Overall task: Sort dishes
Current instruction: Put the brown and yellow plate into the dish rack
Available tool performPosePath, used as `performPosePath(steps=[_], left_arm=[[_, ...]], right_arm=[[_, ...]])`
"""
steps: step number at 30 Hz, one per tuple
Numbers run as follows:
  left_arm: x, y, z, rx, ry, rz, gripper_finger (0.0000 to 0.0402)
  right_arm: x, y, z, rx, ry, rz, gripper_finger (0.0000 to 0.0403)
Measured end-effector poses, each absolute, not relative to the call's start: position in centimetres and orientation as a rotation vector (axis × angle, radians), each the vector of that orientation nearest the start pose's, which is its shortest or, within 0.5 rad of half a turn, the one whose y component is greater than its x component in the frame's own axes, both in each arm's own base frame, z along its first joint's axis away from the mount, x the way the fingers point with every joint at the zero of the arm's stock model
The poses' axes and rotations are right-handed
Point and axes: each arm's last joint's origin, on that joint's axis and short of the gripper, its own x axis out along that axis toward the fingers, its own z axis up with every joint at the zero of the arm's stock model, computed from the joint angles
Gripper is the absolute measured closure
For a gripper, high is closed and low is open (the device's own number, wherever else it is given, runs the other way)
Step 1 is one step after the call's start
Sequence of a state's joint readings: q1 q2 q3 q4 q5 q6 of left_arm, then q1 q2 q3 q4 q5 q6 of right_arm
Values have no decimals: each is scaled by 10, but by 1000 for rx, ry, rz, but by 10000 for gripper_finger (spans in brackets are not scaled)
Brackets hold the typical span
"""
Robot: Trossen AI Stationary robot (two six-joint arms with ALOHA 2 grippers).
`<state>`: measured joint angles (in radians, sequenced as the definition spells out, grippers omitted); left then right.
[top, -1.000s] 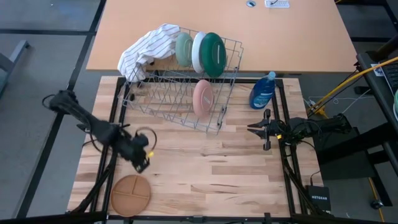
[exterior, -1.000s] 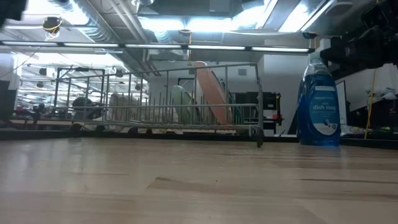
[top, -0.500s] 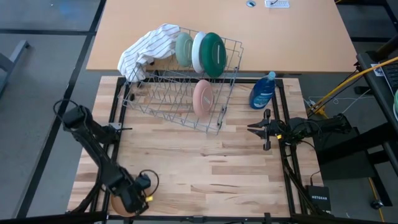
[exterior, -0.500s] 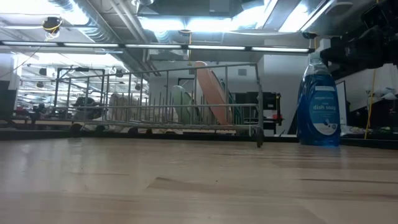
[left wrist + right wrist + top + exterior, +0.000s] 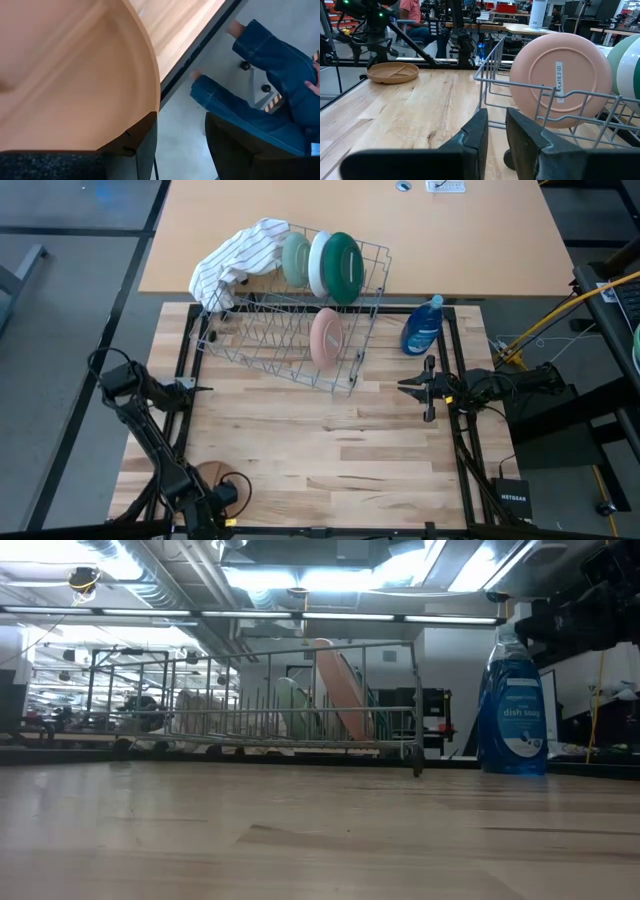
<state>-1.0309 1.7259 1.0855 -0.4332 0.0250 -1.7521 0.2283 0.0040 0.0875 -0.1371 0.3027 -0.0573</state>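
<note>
Landmark: wire dish rack (image 5: pixel 290 320) — thin grey metal rods, sitting askew at the far side of the pale wood-plank counter (image 5: pixel 330 445).
Sage plate (image 5: pixel 295 258): round, matte, pale green, upright on edge in the rack's far row, next to the cloth.
White plate (image 5: pixel 319 264): smooth disc on edge, between the sage plate and the dark green one.
Dark green plate (image 5: pixel 343 267): largest disc, glossy, upright at that row's end.
Pink plate (image 5: pixel 560 80): matte, ringed foot facing the right wrist camera with a white label strip; stands alone in the rack's near row.
Tan plate (image 5: pixel 392 72): flat on the counter, shallow, divided into sections, at the near corner well apart from the rack.
Left hand (image 5: pixel 175 137): at the counter's near edge over the tan plate's rim — fingers partly open, one dark finger (image 5: pixel 135 142) touching the rim, nothing gripped.
Right hand (image 5: pixel 495 132): raised over the counter just beside the rack's near corner; fingers almost together, holding nothing.
Cloth (image 5: pixel 235 260): soft, striped white, draped over the rack's end.
Bottle (image 5: pixel 422 327): blue translucent plastic, beside the rack.
</note>
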Motion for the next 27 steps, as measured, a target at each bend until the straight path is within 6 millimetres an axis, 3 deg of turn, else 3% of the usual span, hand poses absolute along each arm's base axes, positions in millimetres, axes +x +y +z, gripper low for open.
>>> performPosePath(steps=[27], left_arm=[[173, -289, 170, -862, 1304, 245, 247]], right_arm=[[90, 12, 180, -71, 54, -73, 331]])
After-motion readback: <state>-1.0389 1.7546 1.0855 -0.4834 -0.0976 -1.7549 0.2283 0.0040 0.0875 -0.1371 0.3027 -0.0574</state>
